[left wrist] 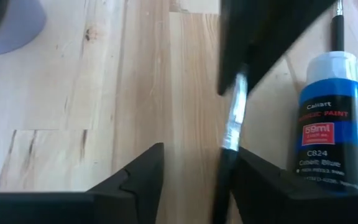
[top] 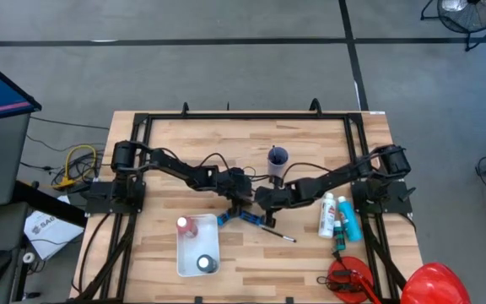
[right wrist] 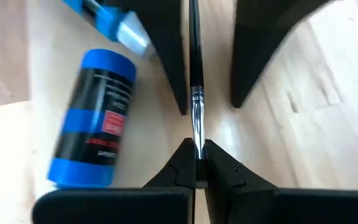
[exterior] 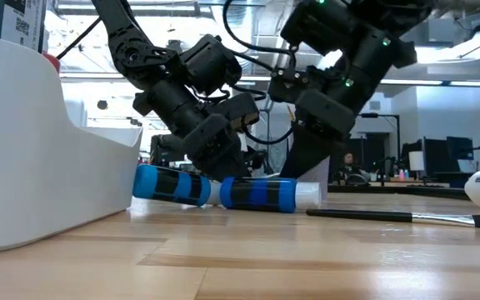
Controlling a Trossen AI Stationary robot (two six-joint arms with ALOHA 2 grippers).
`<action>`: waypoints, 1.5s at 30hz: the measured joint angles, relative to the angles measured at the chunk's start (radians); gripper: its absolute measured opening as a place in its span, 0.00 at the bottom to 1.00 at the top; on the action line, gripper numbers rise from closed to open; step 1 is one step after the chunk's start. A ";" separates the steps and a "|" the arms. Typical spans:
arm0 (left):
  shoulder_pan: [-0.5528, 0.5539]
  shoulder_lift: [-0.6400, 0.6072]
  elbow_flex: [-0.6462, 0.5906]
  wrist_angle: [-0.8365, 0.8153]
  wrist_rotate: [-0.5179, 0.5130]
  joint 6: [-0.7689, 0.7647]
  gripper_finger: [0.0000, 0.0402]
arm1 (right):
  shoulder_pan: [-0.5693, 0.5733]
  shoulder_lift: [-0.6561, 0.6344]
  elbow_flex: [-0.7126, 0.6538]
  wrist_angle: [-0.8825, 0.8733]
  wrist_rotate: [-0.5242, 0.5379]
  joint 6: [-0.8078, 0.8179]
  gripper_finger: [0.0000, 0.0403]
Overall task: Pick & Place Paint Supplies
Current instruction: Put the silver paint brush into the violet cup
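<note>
A thin dark-handled brush (right wrist: 195,62) runs between my two grippers above the table's middle. My right gripper (right wrist: 197,163) (top: 264,201) is shut on its bristle end. My left gripper (left wrist: 199,154) (top: 241,198) stands open around the handle (left wrist: 224,177), which runs close beside one finger. Two dark blue paint bottles (exterior: 173,183) (exterior: 261,193) lie on their sides on the wood just below the grippers. A second brush (top: 281,235) lies flat on the table nearer the front edge. My right gripper pinches the brush at its silver ferrule and bristles (right wrist: 196,124) between the two fingertips. The fingers slant down and lie along the brush, which points away from them into my left gripper's gap. My left gripper has the handle close beside one finger (left wrist: 253,180); whether they touch I cannot tell.
A white tray (top: 182,262) at the front left holds a red bottle (top: 186,225) and another bottle (top: 206,264). A purple cup (top: 277,156) stands behind the grippers. More bottles (top: 336,218) lie at the right, and a big red rounded thing (top: 433,283) is at the front right corner.
</note>
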 joint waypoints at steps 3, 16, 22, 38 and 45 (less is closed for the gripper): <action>0.001 0.000 0.000 -0.003 -0.004 0.002 0.35 | 0.003 0.000 0.024 -0.052 0.004 0.006 0.00; 0.000 -0.001 -0.001 -0.009 0.006 0.014 0.04 | -0.009 0.000 0.045 -0.141 0.026 0.007 0.02; -0.001 -0.025 -0.005 -0.025 0.011 -0.010 0.02 | -0.010 -0.001 0.046 -0.133 0.030 0.029 0.15; -0.023 -0.121 -0.032 -0.091 0.010 -0.032 0.02 | 0.050 -0.086 0.094 -0.203 0.170 -0.014 0.33; -0.003 -0.166 -0.111 -0.044 0.009 -0.038 0.02 | 0.171 -0.228 -0.023 0.094 0.484 -0.138 0.33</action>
